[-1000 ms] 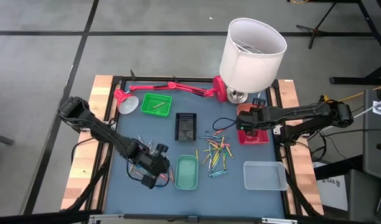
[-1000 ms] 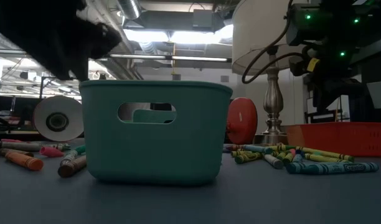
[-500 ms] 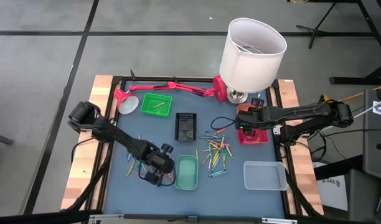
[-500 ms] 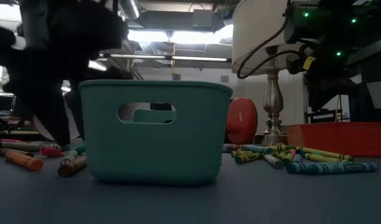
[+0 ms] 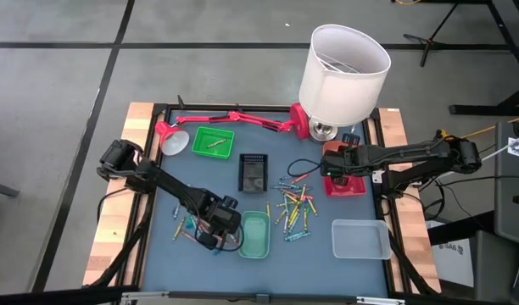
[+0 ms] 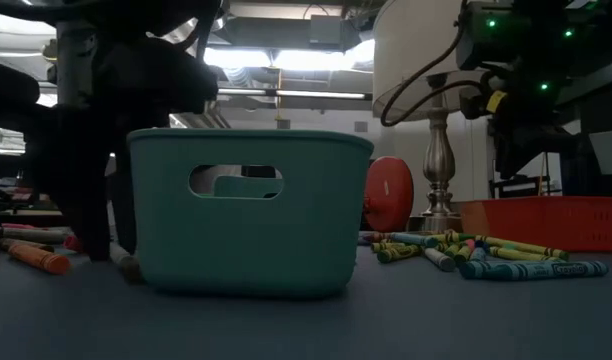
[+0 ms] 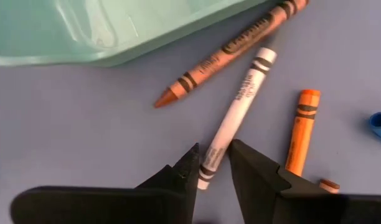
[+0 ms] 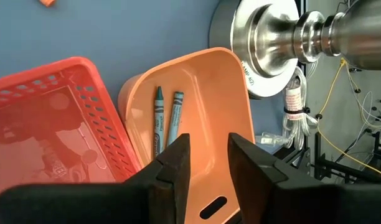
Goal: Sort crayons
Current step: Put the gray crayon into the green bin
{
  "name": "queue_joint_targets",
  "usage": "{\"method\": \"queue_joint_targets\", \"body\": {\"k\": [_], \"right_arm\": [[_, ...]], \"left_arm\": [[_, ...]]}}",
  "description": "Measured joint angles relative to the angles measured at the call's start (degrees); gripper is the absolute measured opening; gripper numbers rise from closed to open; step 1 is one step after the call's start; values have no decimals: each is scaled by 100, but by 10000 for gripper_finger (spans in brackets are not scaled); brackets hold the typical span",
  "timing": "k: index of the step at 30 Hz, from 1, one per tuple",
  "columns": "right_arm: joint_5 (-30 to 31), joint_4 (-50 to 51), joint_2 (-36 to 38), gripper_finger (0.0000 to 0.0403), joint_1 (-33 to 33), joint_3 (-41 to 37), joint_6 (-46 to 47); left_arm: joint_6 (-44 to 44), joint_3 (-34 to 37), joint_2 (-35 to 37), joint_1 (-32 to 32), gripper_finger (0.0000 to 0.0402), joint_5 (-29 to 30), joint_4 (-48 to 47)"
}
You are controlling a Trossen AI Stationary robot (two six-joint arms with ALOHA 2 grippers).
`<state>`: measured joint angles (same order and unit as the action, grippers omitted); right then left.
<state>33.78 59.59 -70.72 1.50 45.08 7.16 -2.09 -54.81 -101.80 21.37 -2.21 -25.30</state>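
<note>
Loose crayons lie flat on the blue table: a pile right of the teal tray and a few to its left. My left gripper points down just left of the teal tray, open. The near end of a white crayon lies between its fingertips. A brown crayon and an orange one lie beside it. My right gripper hangs open above an orange tray that holds two blue crayons. My left gripper comes from above with one fingertip on each side of the white crayon's near end, the fingers across the crayon. The crayon lies flat on the table. Whether either finger touches it, I cannot tell.
A green tray with one crayon, a black tray, a red mesh basket and a clear tray stand around. A red desk lamp lies along the far edge, next to a white-shaded lamp.
My left gripper has come down to the table and moved right, toward the teal tray, tipping more steeply downward. It now stands among the crayons left of the tray. My right arm has kept still.
</note>
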Motion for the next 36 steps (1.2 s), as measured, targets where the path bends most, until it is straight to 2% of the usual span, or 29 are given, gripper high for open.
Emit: {"method": "queue_joint_targets", "body": {"k": [12, 25, 33, 36], "right_arm": [[-142, -2, 0, 106, 0, 0, 0], [-448, -24, 0, 106, 0, 0, 0], [-499, -206, 0, 106, 0, 0, 1], [-697, -418, 0, 106, 0, 0, -2]], "left_arm": [[-4, 8, 30, -9, 6, -4, -23], [75, 31, 562, 17, 6, 74, -295], [624, 31, 1189, 13, 6, 194, -755], [876, 28, 1477, 13, 6, 426, -942]]}}
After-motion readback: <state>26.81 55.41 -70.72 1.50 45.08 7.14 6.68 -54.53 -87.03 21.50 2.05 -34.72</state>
